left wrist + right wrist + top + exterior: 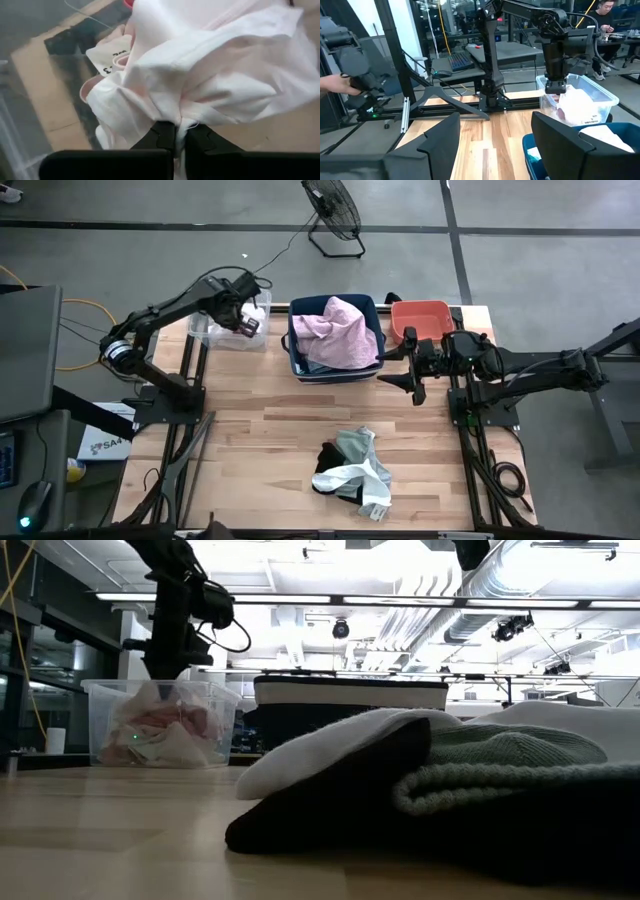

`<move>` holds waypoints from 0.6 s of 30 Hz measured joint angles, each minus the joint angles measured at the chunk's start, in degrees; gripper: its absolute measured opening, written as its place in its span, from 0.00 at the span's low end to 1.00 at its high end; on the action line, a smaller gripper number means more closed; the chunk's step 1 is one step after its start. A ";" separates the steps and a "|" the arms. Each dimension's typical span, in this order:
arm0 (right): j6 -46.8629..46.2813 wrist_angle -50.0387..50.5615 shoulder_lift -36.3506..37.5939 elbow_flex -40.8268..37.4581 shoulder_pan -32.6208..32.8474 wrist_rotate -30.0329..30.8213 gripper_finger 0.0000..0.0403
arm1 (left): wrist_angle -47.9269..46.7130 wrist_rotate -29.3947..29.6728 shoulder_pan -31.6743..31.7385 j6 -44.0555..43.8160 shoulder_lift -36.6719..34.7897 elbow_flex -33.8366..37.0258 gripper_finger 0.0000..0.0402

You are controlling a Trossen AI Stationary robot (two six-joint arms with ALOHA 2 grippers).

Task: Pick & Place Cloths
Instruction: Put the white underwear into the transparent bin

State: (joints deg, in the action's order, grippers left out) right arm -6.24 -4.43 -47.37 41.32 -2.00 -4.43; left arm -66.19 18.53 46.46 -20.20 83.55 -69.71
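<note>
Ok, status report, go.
Left pincer shut on white cloth over clear bin. Right pincer open, idle beside navy bin. Nothing obstructing.

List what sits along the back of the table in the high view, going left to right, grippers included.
Clear bin with the left gripper shut on a white cloth over it → navy bin heaped with a light pink cloth → coral bin → right gripper, open, empty.

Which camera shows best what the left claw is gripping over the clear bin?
The left wrist view: the left claw is shut on white cloth, filling the picture. The high view shows only the claw over the clear bin; the low view shows cloth through the bin wall; the right wrist view sees it from afar.
</note>
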 joint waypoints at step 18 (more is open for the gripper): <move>-0.02 1.22 0.00 0.00 0.00 0.00 0.59 | 8.14 -6.30 10.20 -6.21 0.37 0.00 0.01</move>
State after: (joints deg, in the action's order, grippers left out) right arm -6.26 -3.20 -47.37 41.32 -2.00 -4.43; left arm -58.04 12.22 56.66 -26.41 83.92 -69.71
